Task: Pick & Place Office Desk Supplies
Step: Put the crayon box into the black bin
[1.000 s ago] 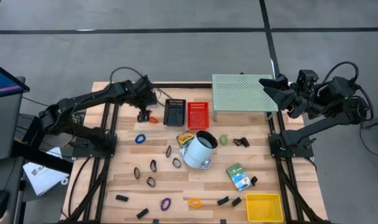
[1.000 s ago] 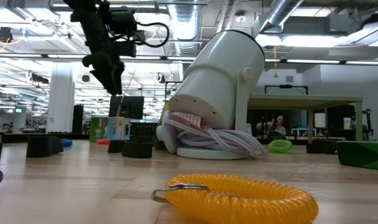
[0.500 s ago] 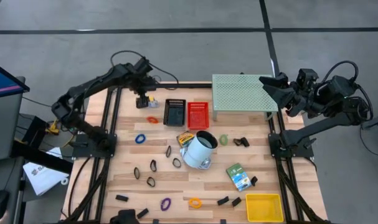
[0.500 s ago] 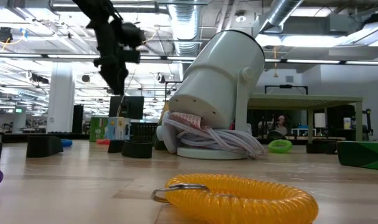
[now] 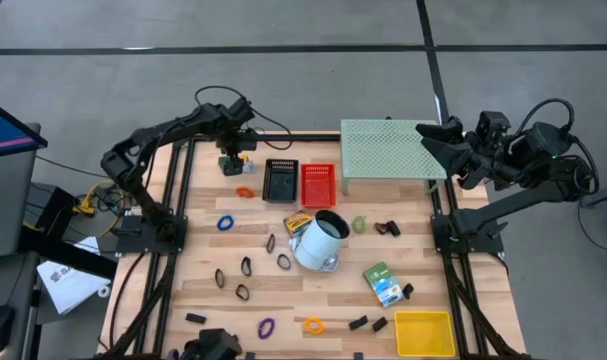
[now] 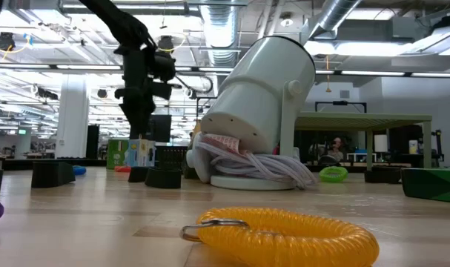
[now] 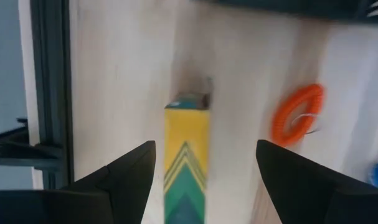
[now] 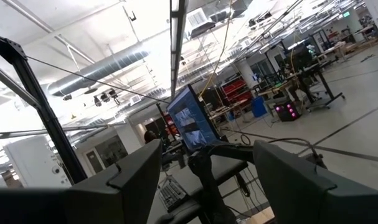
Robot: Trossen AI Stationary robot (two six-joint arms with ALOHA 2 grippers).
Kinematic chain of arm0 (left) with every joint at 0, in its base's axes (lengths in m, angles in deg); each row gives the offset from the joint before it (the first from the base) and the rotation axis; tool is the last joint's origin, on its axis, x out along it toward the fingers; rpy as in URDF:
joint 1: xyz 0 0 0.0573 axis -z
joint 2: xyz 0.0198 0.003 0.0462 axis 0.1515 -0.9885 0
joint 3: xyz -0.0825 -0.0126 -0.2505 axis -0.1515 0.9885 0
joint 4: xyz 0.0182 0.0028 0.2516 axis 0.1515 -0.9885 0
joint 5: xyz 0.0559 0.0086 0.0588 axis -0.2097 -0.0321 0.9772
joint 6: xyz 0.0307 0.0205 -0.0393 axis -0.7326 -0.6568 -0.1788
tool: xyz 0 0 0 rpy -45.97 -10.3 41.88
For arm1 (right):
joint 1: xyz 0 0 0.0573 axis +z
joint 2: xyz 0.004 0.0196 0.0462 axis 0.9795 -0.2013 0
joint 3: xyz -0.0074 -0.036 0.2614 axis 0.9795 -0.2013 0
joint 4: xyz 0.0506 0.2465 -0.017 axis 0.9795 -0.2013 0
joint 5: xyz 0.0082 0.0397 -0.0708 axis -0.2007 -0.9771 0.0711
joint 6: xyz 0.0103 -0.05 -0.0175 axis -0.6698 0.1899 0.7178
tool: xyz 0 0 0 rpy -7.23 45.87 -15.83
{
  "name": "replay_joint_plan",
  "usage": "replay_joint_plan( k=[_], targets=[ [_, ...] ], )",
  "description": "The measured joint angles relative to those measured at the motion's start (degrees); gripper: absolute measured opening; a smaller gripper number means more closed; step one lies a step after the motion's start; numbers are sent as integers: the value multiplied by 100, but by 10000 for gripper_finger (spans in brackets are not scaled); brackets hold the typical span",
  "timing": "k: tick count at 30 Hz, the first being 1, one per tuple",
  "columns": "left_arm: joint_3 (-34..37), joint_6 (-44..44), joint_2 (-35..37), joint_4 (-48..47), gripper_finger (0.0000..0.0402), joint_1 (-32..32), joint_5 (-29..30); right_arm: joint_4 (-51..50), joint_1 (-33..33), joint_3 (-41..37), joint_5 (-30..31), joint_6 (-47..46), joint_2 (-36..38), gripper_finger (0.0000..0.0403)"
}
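Left claw (image 5: 233, 160) sits in the upper left of the overhead frame, fingers spread wide, hanging right over a yellow-green crayon box (image 7: 186, 158) on the wooden desk (image 5: 203, 285), not touching it as far as I can see. An orange coil ring (image 5: 244, 192) lies just beside it, a blue ring (image 5: 224, 223) a bit lower. Mid-frame there's a black tray (image 5: 279, 181) and a red tray (image 5: 318, 183) side by side, then a tipped white desk lamp (image 5: 321, 240). Black binder clips (image 5: 243, 266) are scattered lower left, a yellow coil ring (image 6: 284, 236) bottom centre. Lower right: another crayon box (image 5: 383, 283) and a yellow bin (image 5: 424, 333). Right claw (image 5: 433, 139), open too, hovers over the green perforated shelf (image 5: 388, 150) at the upper right
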Motion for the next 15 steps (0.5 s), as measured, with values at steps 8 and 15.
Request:
replay_joint_plan(
  k=[8, 15],
  targets=[
    [0, -135, -349, 95, 271, -157, 233, -103, 0, 0, -2, -4, 2, 249],
    [0, -118, -596, 132, 261, -213, 235, -219, 0, -4, -4, -17, 76, 249]
  ],
)
